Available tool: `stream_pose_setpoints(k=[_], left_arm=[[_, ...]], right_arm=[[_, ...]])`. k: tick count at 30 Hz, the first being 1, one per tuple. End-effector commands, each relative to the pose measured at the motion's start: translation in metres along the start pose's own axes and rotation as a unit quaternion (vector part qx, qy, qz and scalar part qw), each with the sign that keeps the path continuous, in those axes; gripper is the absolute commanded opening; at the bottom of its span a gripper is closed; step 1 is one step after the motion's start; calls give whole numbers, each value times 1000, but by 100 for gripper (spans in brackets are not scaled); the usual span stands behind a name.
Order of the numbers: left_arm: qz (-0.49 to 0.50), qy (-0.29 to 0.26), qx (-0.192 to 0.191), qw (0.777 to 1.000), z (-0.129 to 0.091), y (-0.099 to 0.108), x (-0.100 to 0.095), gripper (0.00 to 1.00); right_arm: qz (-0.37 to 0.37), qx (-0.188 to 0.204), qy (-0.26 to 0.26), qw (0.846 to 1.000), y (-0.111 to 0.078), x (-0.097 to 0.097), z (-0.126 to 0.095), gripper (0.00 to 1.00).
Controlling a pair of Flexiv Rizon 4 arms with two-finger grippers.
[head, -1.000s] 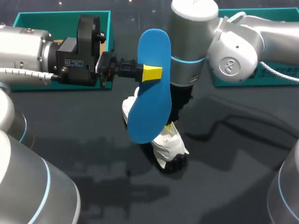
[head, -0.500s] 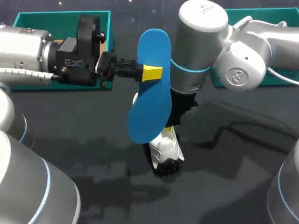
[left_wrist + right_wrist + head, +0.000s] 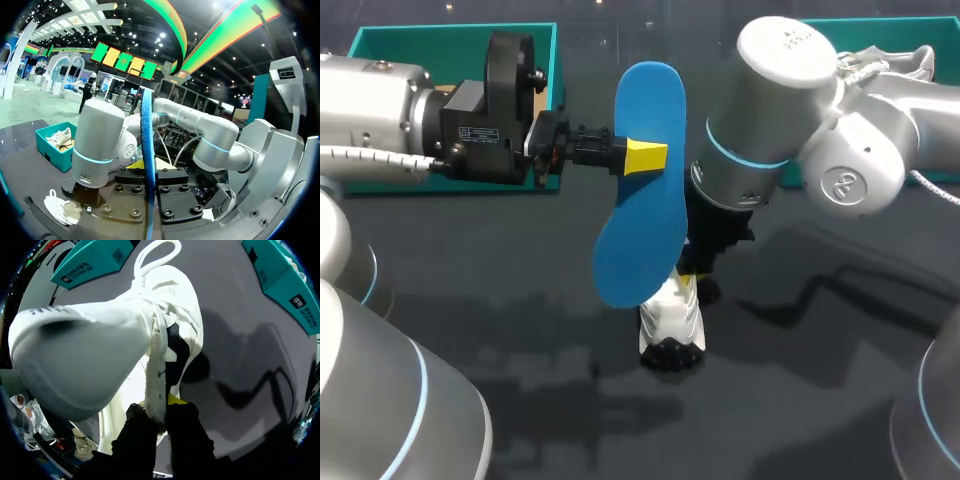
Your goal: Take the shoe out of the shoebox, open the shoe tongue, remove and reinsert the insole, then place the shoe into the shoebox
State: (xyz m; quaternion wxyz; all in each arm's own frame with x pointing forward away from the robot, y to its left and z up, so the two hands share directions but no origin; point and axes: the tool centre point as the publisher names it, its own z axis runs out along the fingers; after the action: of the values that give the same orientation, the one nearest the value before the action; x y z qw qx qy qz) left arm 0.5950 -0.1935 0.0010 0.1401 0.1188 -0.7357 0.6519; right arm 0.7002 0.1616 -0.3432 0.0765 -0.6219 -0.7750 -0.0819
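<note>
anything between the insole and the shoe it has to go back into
Nothing loose shows. Only the right gripper, jaws shut on the shoe at its upper, sits close beside the lower end of the insole.

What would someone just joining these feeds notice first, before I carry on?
The big blue insole stands out most, held upright above mid-table and clamped between the left gripper's yellow tips. Just below it, the right gripper pinches a fabric edge of the white shoe over the dark table.
</note>
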Motion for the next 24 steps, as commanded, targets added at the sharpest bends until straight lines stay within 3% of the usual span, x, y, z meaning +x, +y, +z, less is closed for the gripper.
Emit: stream_pose_setpoints(k=[1,24], left_arm=[[0,0,1,1000,2,1,-1,0],[0,0,1,1000,2,1,-1,0]], right_arm=[[5,-9,7,1000,-5,-5,2,0],[23,6,43,999,0,-23,32,0]])
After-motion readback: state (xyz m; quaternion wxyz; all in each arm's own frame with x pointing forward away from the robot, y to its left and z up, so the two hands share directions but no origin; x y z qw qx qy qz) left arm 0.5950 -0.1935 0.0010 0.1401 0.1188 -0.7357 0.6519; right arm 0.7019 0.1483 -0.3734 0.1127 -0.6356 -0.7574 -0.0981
